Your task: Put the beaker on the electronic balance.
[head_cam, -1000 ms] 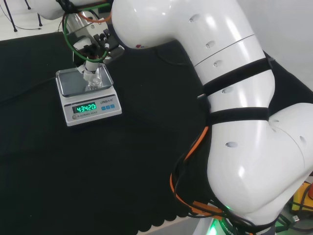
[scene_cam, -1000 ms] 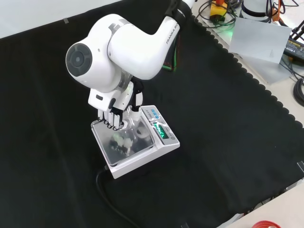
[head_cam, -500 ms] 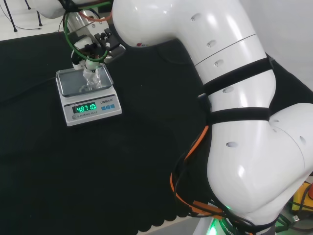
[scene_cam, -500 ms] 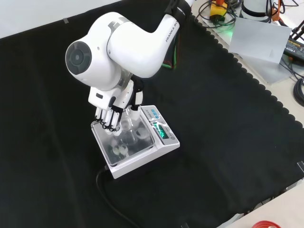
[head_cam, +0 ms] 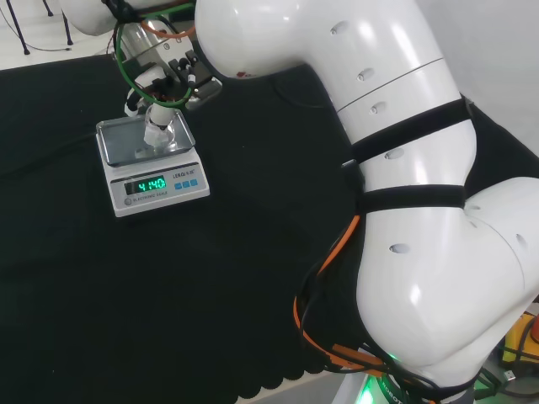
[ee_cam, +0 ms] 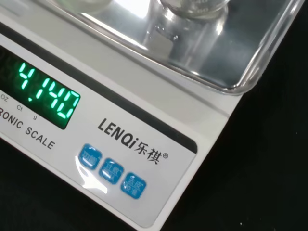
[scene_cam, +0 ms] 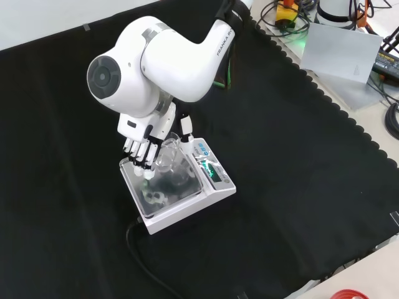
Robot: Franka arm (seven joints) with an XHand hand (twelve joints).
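A small clear glass beaker (scene_cam: 171, 166) stands upright on the steel pan (scene_cam: 187, 190) of the white electronic balance (scene_cam: 219, 187). My hand (scene_cam: 142, 138) hangs just above the pan, open. Its straightened fingers (scene_cam: 141, 161) are on the beaker's left in the front view and its thumb (scene_cam: 186, 132) on the right, with the beaker between them. From the head view the beaker (head_cam: 159, 136) sits on the pan (head_cam: 120, 145) under the hand (head_cam: 178, 72). In the wrist view the beaker's base (ee_cam: 192, 6) rests on the pan (ee_cam: 226, 57), above the balance's lit display (ee_cam: 45, 96).
A black cable (scene_cam: 140, 252) runs from the balance toward the cloth's near edge in the front view. Black cloth (scene_cam: 299, 187) surrounds the balance on all sides. Cables and grey equipment (scene_cam: 349, 56) lie beyond the cloth's scalloped edge at the front view's upper right.
The hand's fingers and thumb have spread apart and the hand has stayed at about the same height over the pan. The beaker stays standing on the balance. The display's digits have changed.
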